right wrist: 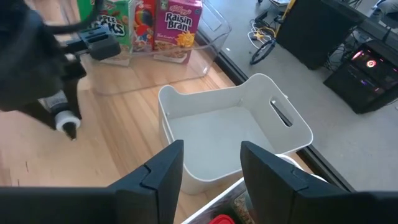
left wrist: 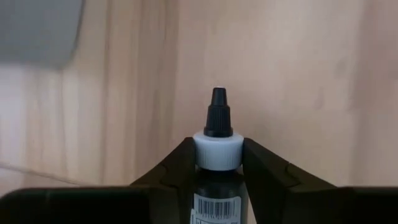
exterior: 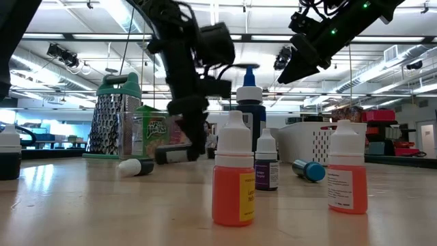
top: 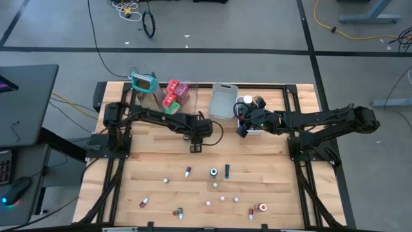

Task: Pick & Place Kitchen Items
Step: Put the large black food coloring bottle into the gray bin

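Gripping a small dark bottle (left wrist: 217, 163) with a white collar and black nozzle tip, the left gripper (left wrist: 217, 163) has its fingers (left wrist: 177, 171) clamped on either side of the cap, the bare wood of the table (left wrist: 298, 74) behind it. In the high view that gripper (top: 196, 147) sits just left of centre frame, with the bottle too small to make out there.

The rest of the kitchen items are scattered across the lower middle of the high view: a white-capped purple bottle (top: 187, 171), a blue-capped one (top: 226, 171), a red-lidded jar (top: 262, 207), plus tiny white bits (top: 222, 198). In the low view two orange dropper bottles (exterior: 232, 171) stand up close in the foreground.

The right gripper (top: 243, 131) hovers in the upper right of centre, over the white bin (right wrist: 236, 134), fingers (right wrist: 163, 169) apart and holding nothing. The clear bin (top: 177, 94) with red packets sits in the upper left next to the teal-framed grater (top: 143, 82), and a grey bin (top: 223, 100) is between that and the right gripper.
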Tool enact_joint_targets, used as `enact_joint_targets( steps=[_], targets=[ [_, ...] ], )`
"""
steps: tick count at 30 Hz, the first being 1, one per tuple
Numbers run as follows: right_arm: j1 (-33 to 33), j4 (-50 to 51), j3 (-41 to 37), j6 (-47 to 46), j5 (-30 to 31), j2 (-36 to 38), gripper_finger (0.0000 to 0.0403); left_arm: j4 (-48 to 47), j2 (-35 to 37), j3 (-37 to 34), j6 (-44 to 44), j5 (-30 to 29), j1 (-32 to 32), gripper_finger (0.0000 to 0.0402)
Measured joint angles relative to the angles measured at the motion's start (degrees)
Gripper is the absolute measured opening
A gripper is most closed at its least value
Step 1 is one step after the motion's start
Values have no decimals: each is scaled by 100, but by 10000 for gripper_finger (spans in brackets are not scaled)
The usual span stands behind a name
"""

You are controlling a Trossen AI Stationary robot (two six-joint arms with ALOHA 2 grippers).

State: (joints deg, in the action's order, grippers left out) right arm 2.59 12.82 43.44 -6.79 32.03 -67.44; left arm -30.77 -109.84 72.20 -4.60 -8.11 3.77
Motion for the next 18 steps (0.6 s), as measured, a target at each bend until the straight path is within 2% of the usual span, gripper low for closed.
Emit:
enact_joint_targets(
  steps=[3, 12, 15, 18],
  targets=[
    [0, 30, 0, 7, 2, 0, 169, -79, 0, 313, -9, -284, -97, 116],
    [0, 197, 0, 14, 31, 0, 169, -185, 0, 1446, -52, -1962, -124, 121],
    [-2, 210, 0, 59, 363, 11, 169, 144, 9, 1813, -94, -2510, -69, 116],
    [-3, 512, 0, 144, 928, 128, 169, 952, 13, 1939, 110, -2484, 149, 115]
  ],
)
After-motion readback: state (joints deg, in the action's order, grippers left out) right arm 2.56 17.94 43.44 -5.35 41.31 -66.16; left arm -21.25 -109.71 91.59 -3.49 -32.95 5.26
